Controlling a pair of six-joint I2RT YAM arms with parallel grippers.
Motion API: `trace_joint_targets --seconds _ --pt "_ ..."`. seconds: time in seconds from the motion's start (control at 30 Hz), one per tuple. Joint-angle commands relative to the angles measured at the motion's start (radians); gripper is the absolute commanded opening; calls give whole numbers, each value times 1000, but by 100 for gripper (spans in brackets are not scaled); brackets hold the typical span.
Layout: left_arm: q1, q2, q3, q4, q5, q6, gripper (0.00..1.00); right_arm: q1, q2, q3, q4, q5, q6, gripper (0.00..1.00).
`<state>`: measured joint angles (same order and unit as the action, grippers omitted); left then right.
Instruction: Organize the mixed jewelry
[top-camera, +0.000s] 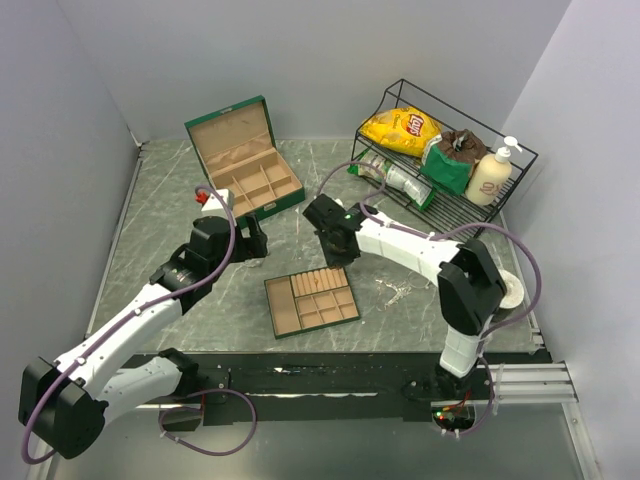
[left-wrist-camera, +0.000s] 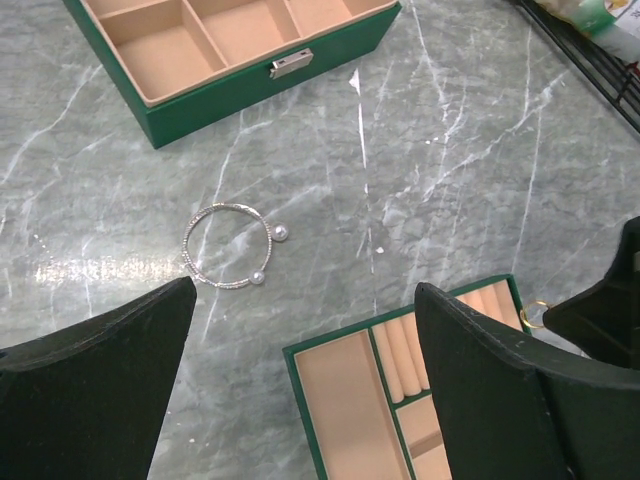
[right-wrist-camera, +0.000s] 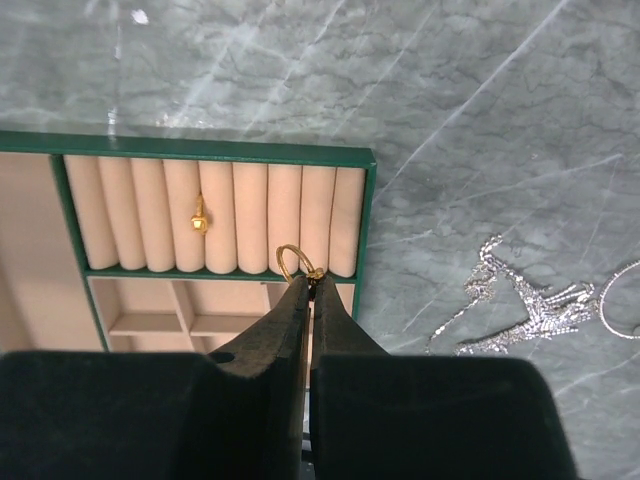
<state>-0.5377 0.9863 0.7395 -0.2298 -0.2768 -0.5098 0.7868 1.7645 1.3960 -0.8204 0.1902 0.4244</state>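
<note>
At left, wide open and empty at the left gripper (left-wrist-camera: 305, 300), above the table (left-wrist-camera: 480, 150), with a pearl-tipped silvery bangle (left-wrist-camera: 188, 248) flat on the marble between its fingers and the green box (left-wrist-camera: 250, 85). At centre, pinched shut at the right gripper (right-wrist-camera: 305, 278) on a thin gold ring (right-wrist-camera: 281, 258), over the roll row of the tray (right-wrist-camera: 200, 147) toward its right end, with a second gold ring (right-wrist-camera: 200, 218) tucked between rolls further left. To the right, apart from the tray, a loose tangle of silvery chains (right-wrist-camera: 520, 305) on the marble.
</note>
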Motion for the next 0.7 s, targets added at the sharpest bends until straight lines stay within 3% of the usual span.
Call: trace_joint_targets --seconds 0.0,0.67 --pt "2 -28 20 1 -35 5 96 22 53 67 -77 66 -3 0" --pt "4 -15 18 -2 -22 4 96 38 185 121 -106 103 -6 0"
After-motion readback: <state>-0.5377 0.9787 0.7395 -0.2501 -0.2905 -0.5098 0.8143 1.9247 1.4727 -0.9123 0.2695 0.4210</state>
